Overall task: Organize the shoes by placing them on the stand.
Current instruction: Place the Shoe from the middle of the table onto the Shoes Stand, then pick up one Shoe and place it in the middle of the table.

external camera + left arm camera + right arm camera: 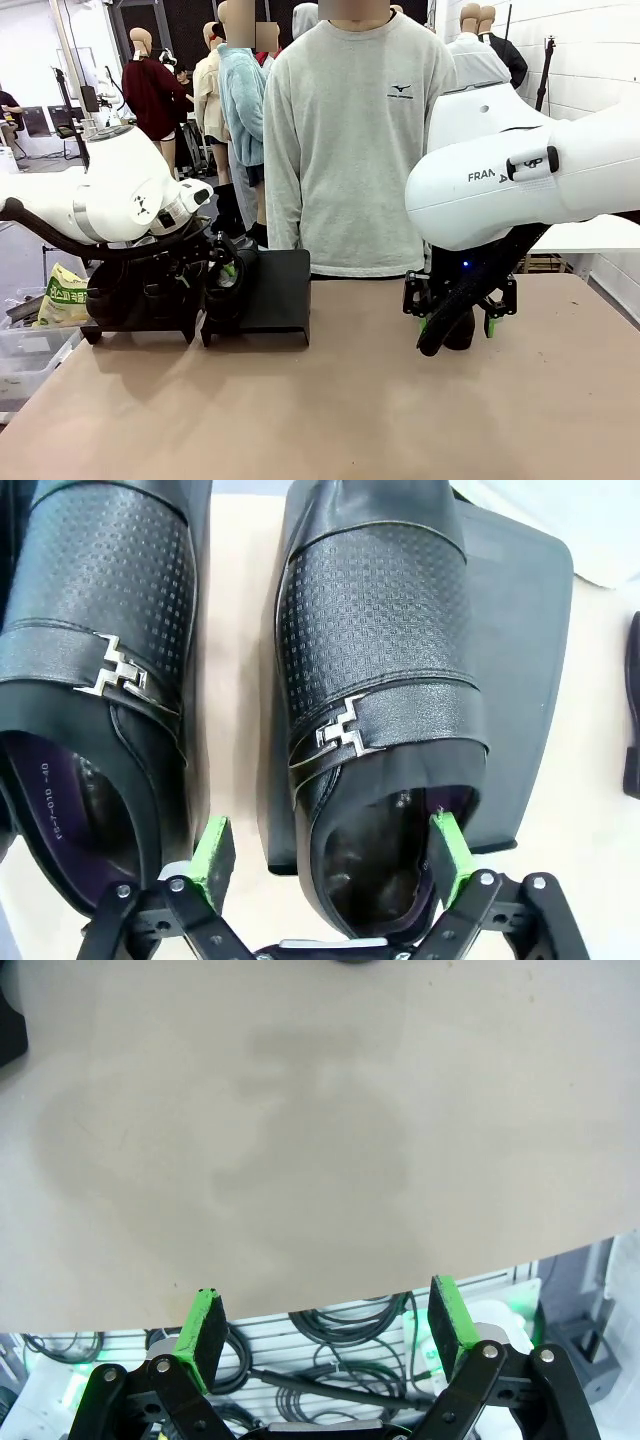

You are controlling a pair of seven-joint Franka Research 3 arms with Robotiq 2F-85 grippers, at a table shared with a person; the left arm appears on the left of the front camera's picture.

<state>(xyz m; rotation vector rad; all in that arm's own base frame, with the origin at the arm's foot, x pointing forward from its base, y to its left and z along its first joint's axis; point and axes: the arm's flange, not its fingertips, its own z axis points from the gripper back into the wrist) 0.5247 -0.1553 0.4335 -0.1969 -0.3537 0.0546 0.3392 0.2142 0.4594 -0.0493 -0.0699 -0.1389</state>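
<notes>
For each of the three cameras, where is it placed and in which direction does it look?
Front: between the arms, facing the person; both white arms show.
Left wrist: above two shoes, one on the black stand; open left gripper straddles its heel.
Right wrist: down at the bare table; open right gripper.
Shared: front and left wrist both show the stand.

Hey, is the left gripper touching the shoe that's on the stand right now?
Cannot tell. In the left wrist view the left gripper stands open astride the heel of the shoe on the black stand, one pad inside its opening, but no clear contact or gap shows.
</notes>
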